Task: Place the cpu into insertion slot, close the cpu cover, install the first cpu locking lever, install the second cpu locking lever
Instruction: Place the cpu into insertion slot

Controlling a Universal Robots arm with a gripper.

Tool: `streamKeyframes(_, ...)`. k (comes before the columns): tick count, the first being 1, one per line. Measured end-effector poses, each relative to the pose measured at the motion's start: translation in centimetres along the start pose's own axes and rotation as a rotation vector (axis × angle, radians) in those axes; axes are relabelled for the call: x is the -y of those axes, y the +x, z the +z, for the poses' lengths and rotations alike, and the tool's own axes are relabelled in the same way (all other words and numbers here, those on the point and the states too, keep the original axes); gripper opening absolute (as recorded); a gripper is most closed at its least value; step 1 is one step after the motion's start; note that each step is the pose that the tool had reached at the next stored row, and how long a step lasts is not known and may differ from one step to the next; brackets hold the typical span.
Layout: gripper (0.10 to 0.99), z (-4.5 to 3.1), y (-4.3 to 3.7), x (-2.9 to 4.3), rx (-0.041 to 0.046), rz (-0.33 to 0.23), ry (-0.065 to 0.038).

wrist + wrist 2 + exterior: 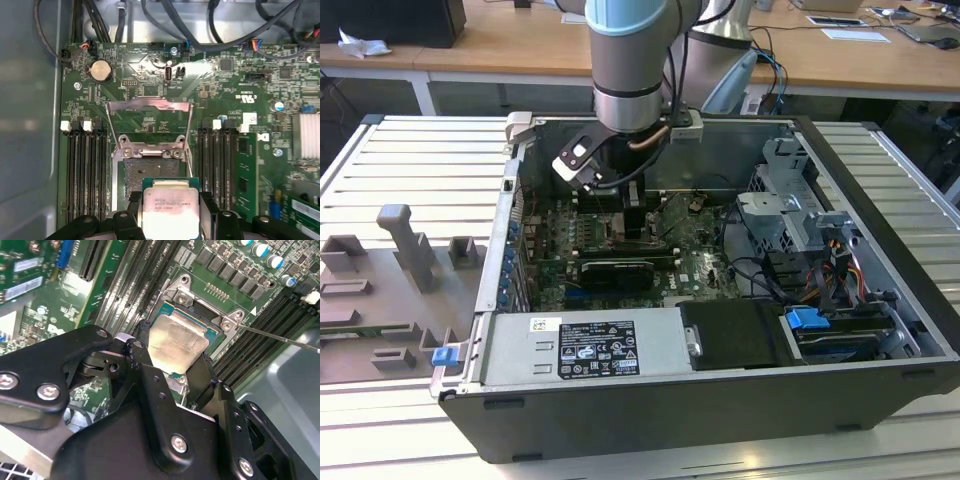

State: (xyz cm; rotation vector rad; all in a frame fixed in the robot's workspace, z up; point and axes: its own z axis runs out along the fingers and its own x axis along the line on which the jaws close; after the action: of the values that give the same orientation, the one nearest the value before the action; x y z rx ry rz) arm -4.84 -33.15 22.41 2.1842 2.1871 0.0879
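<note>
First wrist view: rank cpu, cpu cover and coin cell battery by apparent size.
1. cpu cover: open frame, widest span.
2. cpu: close to the cover in size. It is nearer the camera and cut off by the picture's edge, so first versus second is unsure.
3. coin cell battery: clearly the smallest.

In the exterior view you stand off from the open computer case (650, 420) and look down over its near wall, at middle distance, onto the green board (705, 262) and the arm (628, 60) above it. In the first wrist view you face the board almost squarely from close by. In the second wrist view you look slantwise, nearer still, past the gripper (175, 357). Both wrist views share the cpu (169, 207), the insertion slot (150, 170) and the memory slots (87, 170).
</note>
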Motion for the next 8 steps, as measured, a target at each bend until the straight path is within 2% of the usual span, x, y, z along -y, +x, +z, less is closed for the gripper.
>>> streamKeyframes(3, 0.541, 0.67, 0.23, -0.16, -0.0002, 0.0, 0.0)
streamKeyframes(8, 0.541, 1.03, 0.8, -0.2, -0.0003, 0.0, 0.0)
